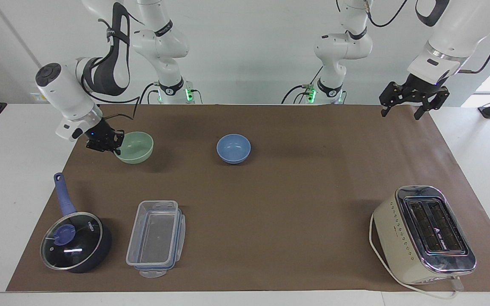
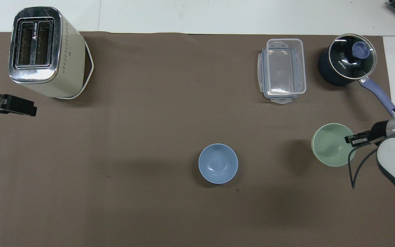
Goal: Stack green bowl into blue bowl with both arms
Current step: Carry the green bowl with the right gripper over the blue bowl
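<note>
Pale mint green marks the green bowl (image 1: 134, 147) (image 2: 333, 144), which hangs clear of the brown mat (image 1: 270, 191) (image 2: 149, 137) at the right arm's end of the counter (image 1: 11, 170) (image 2: 218, 15), its shadow showing on the mat beneath it. The right gripper (image 1: 108, 142) (image 2: 354, 140) pinches its rim on the side away from the blue bowl (image 1: 233, 148) (image 2: 218, 163). That blue bowl sits upright on the mat near the middle, well apart from the green one, with bare mat between them. Farther from the robots than the green bowl stand a dark blue lidded saucepan (image 1: 75, 241) (image 2: 347, 64) and, beside it, a clear plastic container (image 1: 156, 238) (image 2: 283, 70). A cream toaster (image 1: 423, 233) (image 2: 45, 51) stands at the left arm's end, far from the robots. The left gripper (image 1: 408, 104) (image 2: 12, 105) hovers with fingers spread over the mat's edge at that end, holding nothing.
</note>
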